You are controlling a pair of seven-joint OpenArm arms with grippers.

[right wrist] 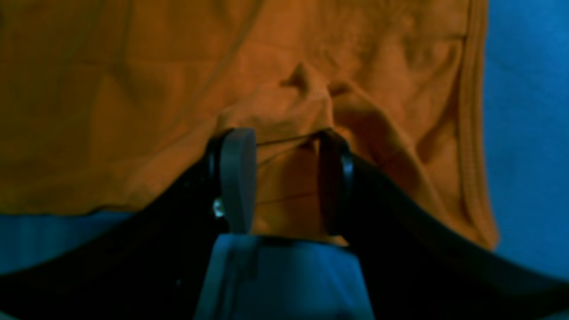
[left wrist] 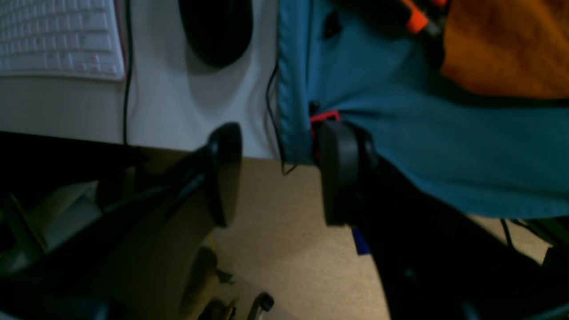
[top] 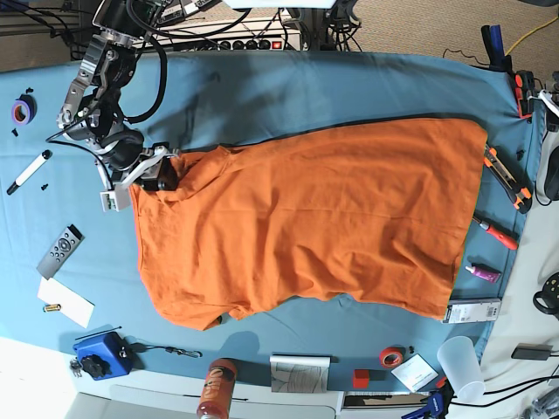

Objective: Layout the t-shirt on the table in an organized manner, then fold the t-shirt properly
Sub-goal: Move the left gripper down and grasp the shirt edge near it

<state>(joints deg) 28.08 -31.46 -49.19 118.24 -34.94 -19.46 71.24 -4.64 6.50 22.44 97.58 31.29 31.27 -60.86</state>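
Note:
The orange t-shirt (top: 306, 227) lies spread across the middle of the blue-teal table (top: 349, 87), somewhat wrinkled, with its narrower end to the left. My right gripper (top: 162, 175) is at the shirt's left edge. In the right wrist view the gripper (right wrist: 284, 182) is part open and empty above a bunched fold of the t-shirt (right wrist: 133, 89). My left gripper (left wrist: 278, 178) is open and empty, off the table's edge over the floor. The shirt (left wrist: 506, 49) shows at that view's top right, on the table cloth (left wrist: 400, 133).
Around the shirt lie a marker (top: 28, 172), a remote (top: 61, 250), a blue box (top: 102, 353), an orange-lidded bottle (top: 214, 388), a tape roll (top: 392, 356), a cup (top: 460, 367) and an orange cutter (top: 507, 179). A keyboard (left wrist: 58, 35) and mouse (left wrist: 215, 26) sit beside the table.

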